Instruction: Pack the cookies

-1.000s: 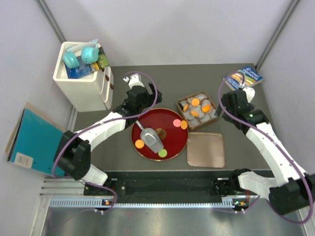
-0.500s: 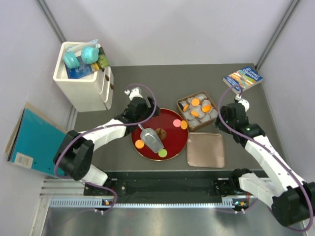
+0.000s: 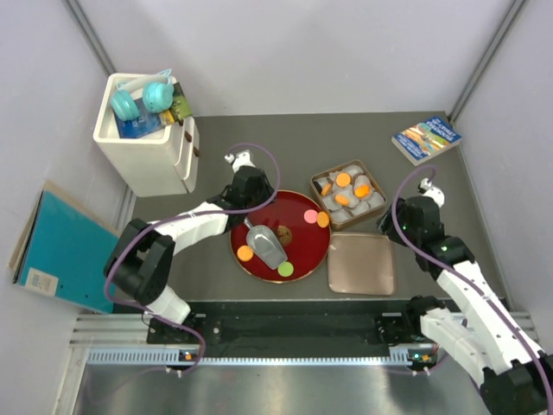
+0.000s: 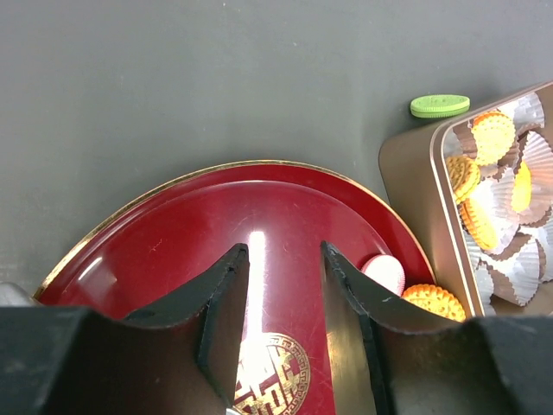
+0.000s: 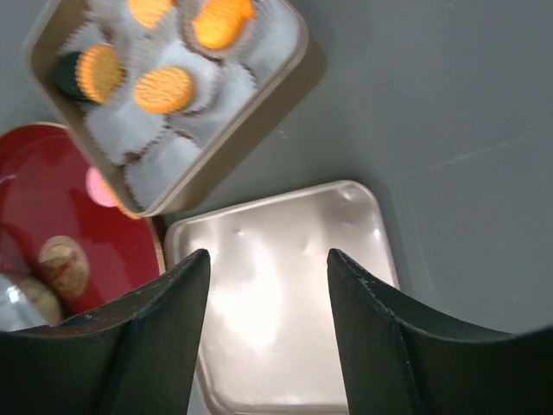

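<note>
Pale lilac walls [image 3: 302, 52] are seen closing in a dark grey table [image 3: 259, 143] on three sides. A white bin [image 3: 147, 156] is set at its far left corner and a book [image 3: 427, 138] at its far right. A teal folder [image 3: 60, 246] is laid beyond the table's left edge.

Four cookies [image 3: 244, 253] are spread on the red plate [image 3: 307, 251] around a metal scoop [image 3: 265, 245]: orange, green, pink, and another orange at the rim. More orange ones are lodged in paper cups [image 5: 164, 164] inside the brown tin [image 5: 259, 130], and a green one [image 4: 440, 105] is laid on the table just beside it. A shallow metal tray [image 3: 361, 263] is placed next to the plate.

The left hand [image 4: 283, 251] is poised over the plate's far edge, its fingers narrowly parted with nothing between them. The right hand [image 5: 268, 257] is poised above the tray, partly open and empty.
</note>
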Motion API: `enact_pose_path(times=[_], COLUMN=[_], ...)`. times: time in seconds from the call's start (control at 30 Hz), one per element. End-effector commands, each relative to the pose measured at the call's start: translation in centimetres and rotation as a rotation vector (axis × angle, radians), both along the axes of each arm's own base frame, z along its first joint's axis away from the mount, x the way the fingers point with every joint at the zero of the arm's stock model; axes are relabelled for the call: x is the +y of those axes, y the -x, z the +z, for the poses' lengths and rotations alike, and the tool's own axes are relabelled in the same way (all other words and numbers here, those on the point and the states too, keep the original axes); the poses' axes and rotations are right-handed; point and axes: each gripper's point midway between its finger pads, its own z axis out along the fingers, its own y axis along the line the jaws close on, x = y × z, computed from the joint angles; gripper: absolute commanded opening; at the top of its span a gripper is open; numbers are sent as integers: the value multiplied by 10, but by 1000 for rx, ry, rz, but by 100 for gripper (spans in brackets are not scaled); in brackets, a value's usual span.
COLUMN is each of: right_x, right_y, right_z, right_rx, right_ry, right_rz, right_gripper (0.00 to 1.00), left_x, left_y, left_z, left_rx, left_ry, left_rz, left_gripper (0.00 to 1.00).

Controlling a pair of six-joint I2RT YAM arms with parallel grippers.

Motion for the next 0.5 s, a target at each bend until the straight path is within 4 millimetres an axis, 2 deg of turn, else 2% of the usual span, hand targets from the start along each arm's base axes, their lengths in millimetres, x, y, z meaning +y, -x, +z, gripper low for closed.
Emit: enact_pose_path(times=[0.0, 0.17, 0.33, 0.37, 0.47], right_x=[-22, -44, -49, -50, -48], right_y=[11, 26, 35, 38, 41], right_z=[-35, -61, -82, -92, -104], right_rx=[166, 273, 360, 394, 423], right_ry=[109, 195, 206, 212, 205], right_rz=[-93, -196, -263, -275, -282], right_gripper=[59, 58, 55, 55, 52], left_x=[-9, -12, -20, -24, -26], left_y=[-10, -9, -3, -2, 3], left_z=[20, 30, 30, 31, 23], left_rx=[-46, -70, -44, -44, -23], left_ry=[30, 65, 126, 144, 174], left_rz=[-9, -20, -38, -49, -55], left_gripper=[44, 50, 52, 52, 52])
